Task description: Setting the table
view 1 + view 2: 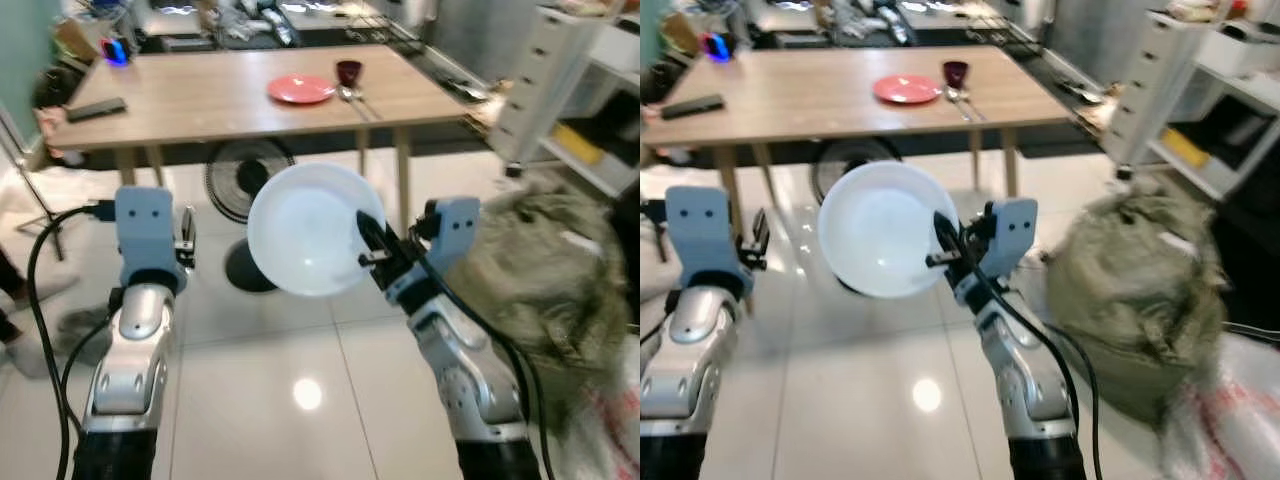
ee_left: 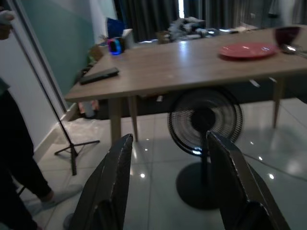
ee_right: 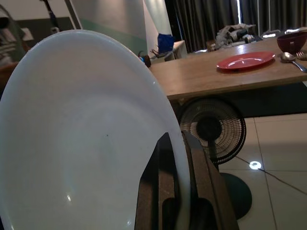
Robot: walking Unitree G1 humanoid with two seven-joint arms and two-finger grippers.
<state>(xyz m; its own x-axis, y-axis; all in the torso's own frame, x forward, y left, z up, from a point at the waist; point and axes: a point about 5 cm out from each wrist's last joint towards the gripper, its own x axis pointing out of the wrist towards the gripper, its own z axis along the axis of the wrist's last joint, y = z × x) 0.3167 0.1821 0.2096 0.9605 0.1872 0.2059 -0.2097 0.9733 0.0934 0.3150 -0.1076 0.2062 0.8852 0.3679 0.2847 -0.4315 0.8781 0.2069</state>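
1. White and round, a big plate (image 1: 310, 228) sits in the middle of the head view, standing on its edge with its hollow side facing the camera.
2. The right end effector (image 1: 368, 243) pinches the plate's right rim. In the right wrist view its two black fingers (image 3: 163, 191) are squeezed onto the rim, one on each side.
3. The left end effector (image 2: 168, 167) is at the left of the head view, apart from the plate. Its two fingers are spread wide and hold nothing.
4. A wooden table (image 1: 220, 100) runs across the top of the head view, well behind the plate.
5. On the table, at the upper middle, lies a red plate (image 1: 300, 89). Just to its right stands a dark red cup (image 1: 348, 71), and a spoon (image 1: 352, 99) lies in front of the cup.
6. A dark flat remote (image 1: 97, 109) lies near the table's left end, and something with a blue glow (image 1: 114, 51) sits at the far left corner.
7. In front of the table stands a black fan (image 1: 240, 185) on the shiny white floor (image 1: 300, 400).
8. A lumpy green bag (image 1: 540, 270) sits at the right of the head view, blurred.
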